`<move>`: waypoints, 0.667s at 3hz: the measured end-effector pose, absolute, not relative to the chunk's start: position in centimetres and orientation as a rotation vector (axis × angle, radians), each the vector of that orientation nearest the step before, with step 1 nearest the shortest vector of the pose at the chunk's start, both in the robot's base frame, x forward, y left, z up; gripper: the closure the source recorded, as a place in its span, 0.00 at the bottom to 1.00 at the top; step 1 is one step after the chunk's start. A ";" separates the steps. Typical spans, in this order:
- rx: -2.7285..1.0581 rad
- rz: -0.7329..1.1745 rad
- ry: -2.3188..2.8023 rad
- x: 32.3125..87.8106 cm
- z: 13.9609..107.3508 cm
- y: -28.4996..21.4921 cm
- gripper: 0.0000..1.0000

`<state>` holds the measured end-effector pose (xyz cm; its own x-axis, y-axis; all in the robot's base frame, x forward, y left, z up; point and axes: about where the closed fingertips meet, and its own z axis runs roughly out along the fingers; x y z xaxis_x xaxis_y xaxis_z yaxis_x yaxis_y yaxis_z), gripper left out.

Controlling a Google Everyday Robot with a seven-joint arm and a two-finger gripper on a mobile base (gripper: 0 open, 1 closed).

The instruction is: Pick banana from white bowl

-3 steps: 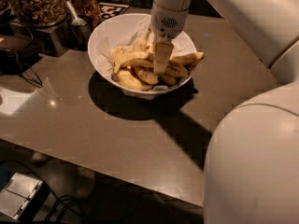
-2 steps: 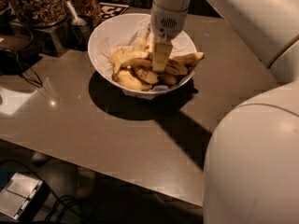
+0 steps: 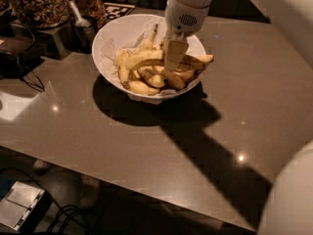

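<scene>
The white bowl [image 3: 115,38] stands at the back middle of the brown table, lined with crumpled white paper and holding several yellow bananas. My gripper [image 3: 174,62] reaches straight down from above into the right half of the pile. It is shut on the banana [image 3: 142,58], a long curved one that runs left from the fingers [image 3: 175,50] across the top of the pile. The shorter bananas [image 3: 151,80] lie under and around it. The fingertips are partly hidden among the fruit.
A glass jar of nuts [image 3: 34,4] and a metal scoop [image 3: 80,22] stand at the back left next to the bowl. A black-and-white marker tag [image 3: 119,9] lies behind the bowl. Dark cables [image 3: 27,80] lie at the table's left. My white body [image 3: 291,195] fills the lower right.
The bowl has not moved, but my arm has. The gripper has closed and risen a little, pulling the banana with it.
</scene>
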<state>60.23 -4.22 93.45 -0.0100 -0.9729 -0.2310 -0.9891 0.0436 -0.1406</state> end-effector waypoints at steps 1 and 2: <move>-1.964 0.061 2.022 57.5 95.9 -4.8 1.00; -1.943 0.051 1.993 55.5 97.8 -5.2 1.00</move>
<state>55.49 -5.19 97.83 0.0068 -0.9613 -0.2754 -0.9742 0.0557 -0.2185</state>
